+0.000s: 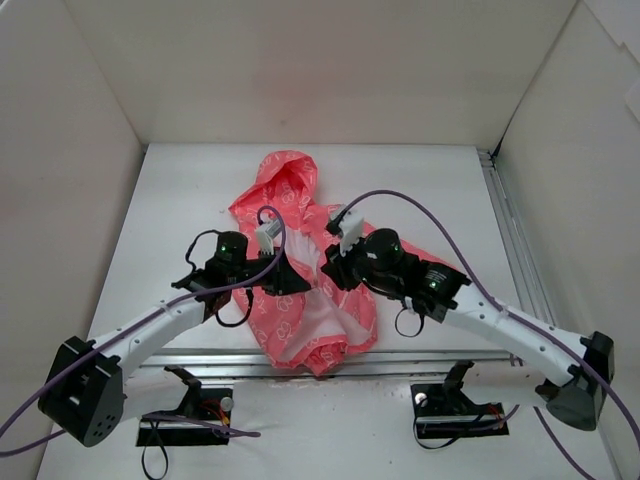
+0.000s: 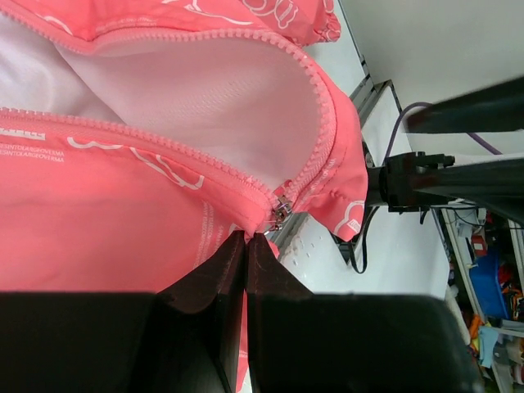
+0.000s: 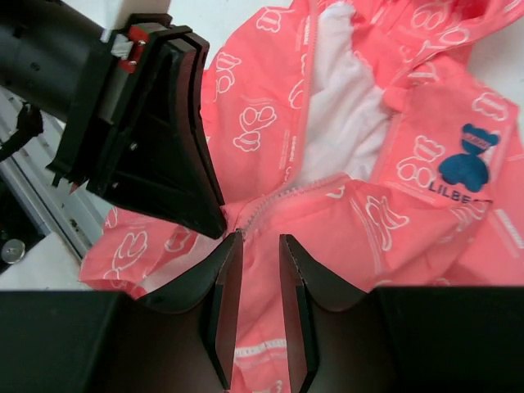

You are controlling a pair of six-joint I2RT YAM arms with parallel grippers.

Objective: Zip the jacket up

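Left hand (image 2: 246,237): clenched on the jacket (image 1: 290,195) hem, just below the slider (image 2: 282,211).
Jacket: on the table (image 1: 430,190), front open.
Right hand (image 3: 258,239): released, jaws apart over the zipper's base.
Progress: slider sits at the bottom; you have the whole zip left.

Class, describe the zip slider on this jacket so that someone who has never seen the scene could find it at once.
A pink jacket lies open on the white table. Follow its two zip rows to where they meet, just past the shut left hand. The slider is the small silvery piece there; the rows around it are pink.
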